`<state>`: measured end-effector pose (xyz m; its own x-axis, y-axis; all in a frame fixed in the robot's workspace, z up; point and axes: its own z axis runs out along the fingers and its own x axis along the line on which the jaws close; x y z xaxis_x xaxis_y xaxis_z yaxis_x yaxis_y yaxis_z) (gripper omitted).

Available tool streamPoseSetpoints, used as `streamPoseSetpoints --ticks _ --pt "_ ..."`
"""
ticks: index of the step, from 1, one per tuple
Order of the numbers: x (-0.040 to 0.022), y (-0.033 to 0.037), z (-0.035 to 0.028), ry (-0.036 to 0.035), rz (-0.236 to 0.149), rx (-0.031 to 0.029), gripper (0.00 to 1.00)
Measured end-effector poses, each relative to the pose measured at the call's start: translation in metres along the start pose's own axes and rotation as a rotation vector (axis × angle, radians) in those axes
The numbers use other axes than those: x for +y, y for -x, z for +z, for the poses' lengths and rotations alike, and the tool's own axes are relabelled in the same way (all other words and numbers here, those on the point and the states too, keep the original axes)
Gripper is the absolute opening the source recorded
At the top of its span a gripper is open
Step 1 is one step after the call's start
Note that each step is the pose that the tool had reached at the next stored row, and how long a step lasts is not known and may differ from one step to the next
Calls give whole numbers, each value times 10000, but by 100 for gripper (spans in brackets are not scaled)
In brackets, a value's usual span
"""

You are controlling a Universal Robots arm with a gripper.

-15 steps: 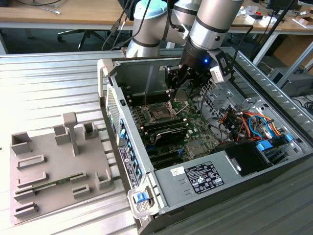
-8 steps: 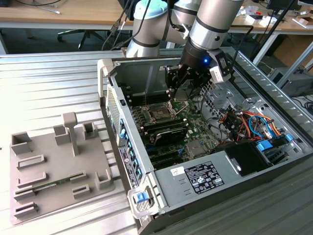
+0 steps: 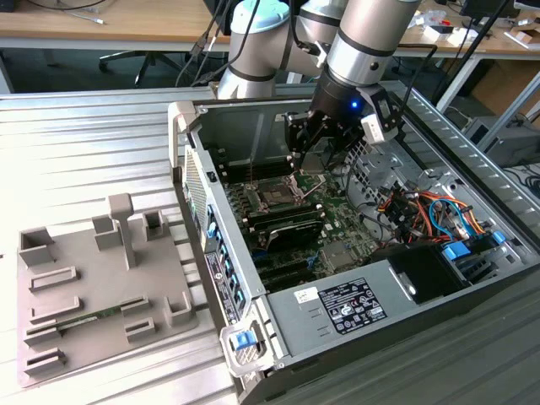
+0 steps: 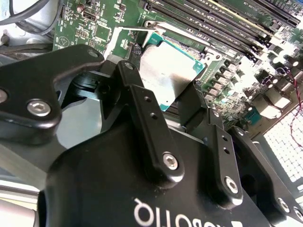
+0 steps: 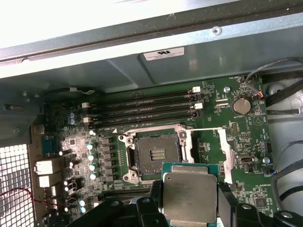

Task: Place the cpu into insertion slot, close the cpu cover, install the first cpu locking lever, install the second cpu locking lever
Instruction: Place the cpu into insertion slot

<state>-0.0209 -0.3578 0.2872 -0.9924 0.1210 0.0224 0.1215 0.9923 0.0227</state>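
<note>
Gripper (image 4: pixel 158 87) clamps the cpu (image 5: pixel 189 194) by opposite edges (light, stiff, likely fragile underneath) near the empty insertion slot (image 5: pixel 154 153).

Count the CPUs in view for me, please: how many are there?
1. The cpu is clamped in the gripper, above the motherboard and near the empty insertion slot. The arm hides part of the board, so another cannot be ruled out.
</note>
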Motion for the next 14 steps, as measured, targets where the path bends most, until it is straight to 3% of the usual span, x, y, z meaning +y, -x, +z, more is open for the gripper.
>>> streamPoseSetpoints --ticks 14 --pt "0 0 0 9 397 -9 55"
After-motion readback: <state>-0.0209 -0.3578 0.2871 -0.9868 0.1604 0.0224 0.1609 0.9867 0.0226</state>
